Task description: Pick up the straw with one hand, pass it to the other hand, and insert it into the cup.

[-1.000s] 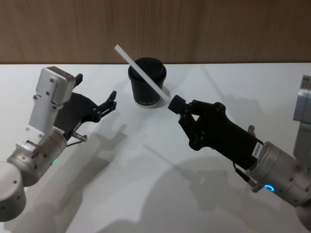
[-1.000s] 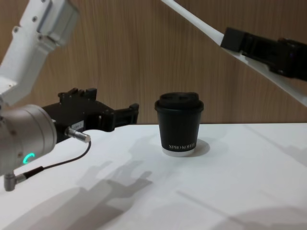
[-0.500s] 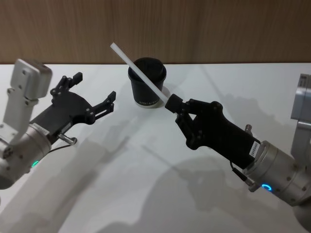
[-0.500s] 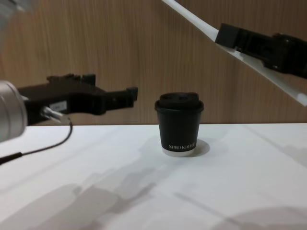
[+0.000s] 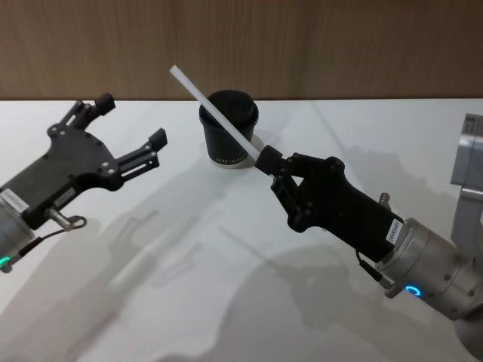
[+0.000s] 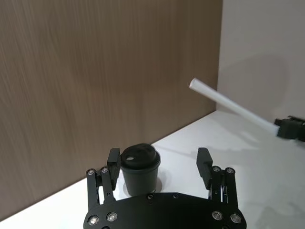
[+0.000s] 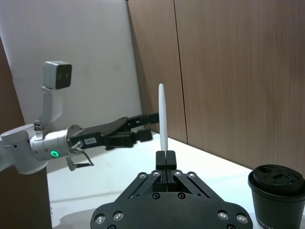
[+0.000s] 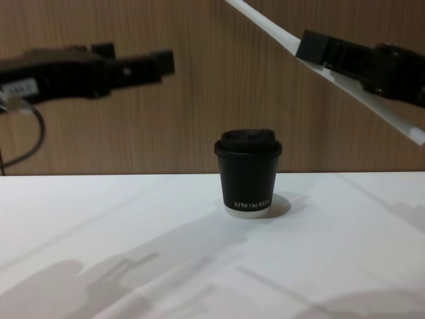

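My right gripper is shut on the lower part of the white straw, which slants up and left, in the air, across the black lidded cup. In the chest view the straw runs well above the cup, held by the right gripper. My left gripper hangs open left of the cup, its fingers pointing toward the straw and apart from it. In the left wrist view the open left gripper faces the cup and the straw.
The cup stands near the far edge of the white table, in front of a wooden wall. In the right wrist view the left gripper hovers beyond the upright straw, with the cup off to one side.
My left gripper has risen from table height to above the cup and drawn back to the left, staying open. The right gripper and straw have barely shifted left.
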